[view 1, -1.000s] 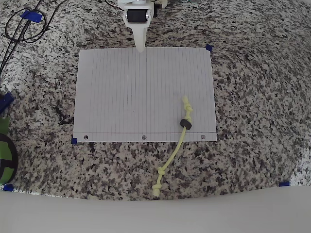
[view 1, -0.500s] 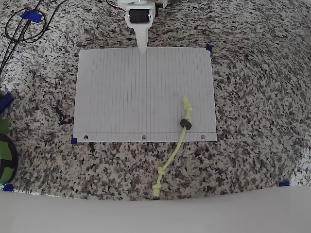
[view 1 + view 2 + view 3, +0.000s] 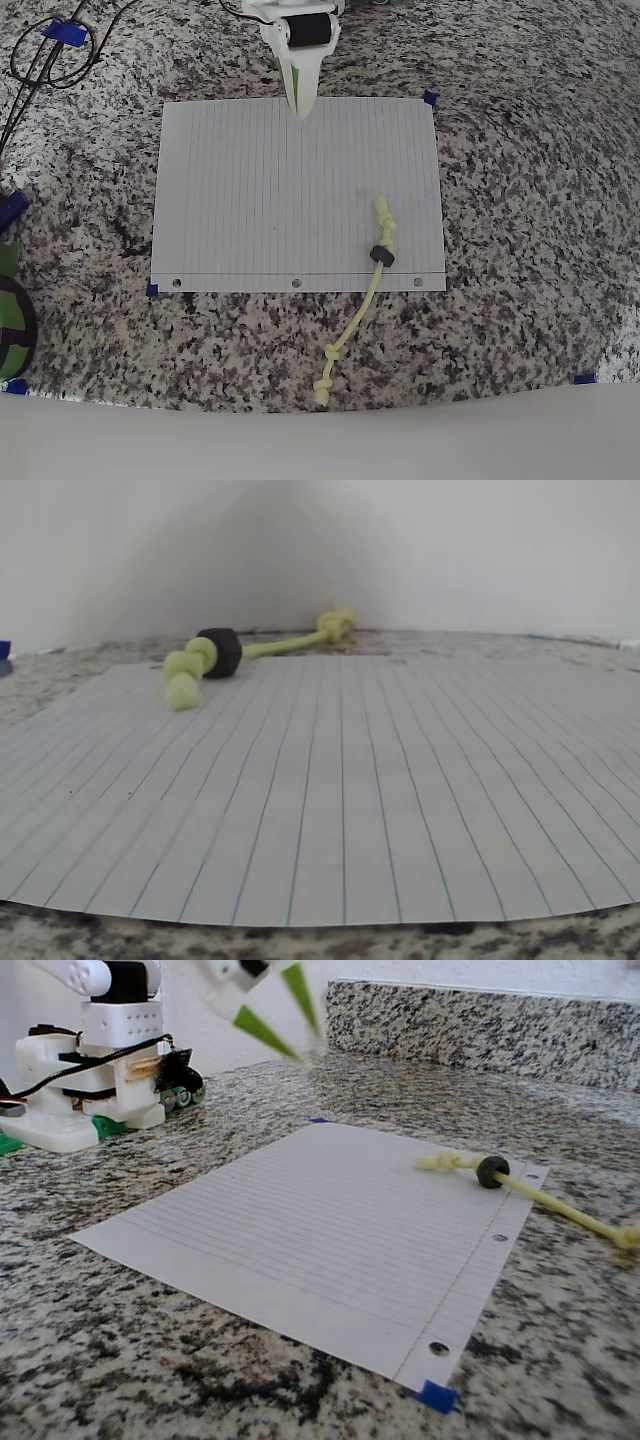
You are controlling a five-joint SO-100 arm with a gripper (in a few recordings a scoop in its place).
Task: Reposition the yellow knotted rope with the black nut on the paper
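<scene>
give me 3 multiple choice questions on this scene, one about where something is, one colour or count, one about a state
1. Where does the black nut sit?
A. on the paper near its punched-hole edge
B. on the granite beyond the paper
C. between the fingers

2. How many punched holes show along the edge of the paper?
A. one
B. three
C. five

3. How does the yellow knotted rope lie?
A. wholly on the paper
B. wholly off the paper
C. partly on the paper, partly on the granite counter

Answers:
1. A, the overhead view shows the nut on the sheet just inside the holed edge.
2. B, three holes line that edge in the overhead view.
3. C, one knotted end and the nut rest on the sheet while the other end trails onto the counter; the gripper hovers at the far edge, holding nothing.
</scene>
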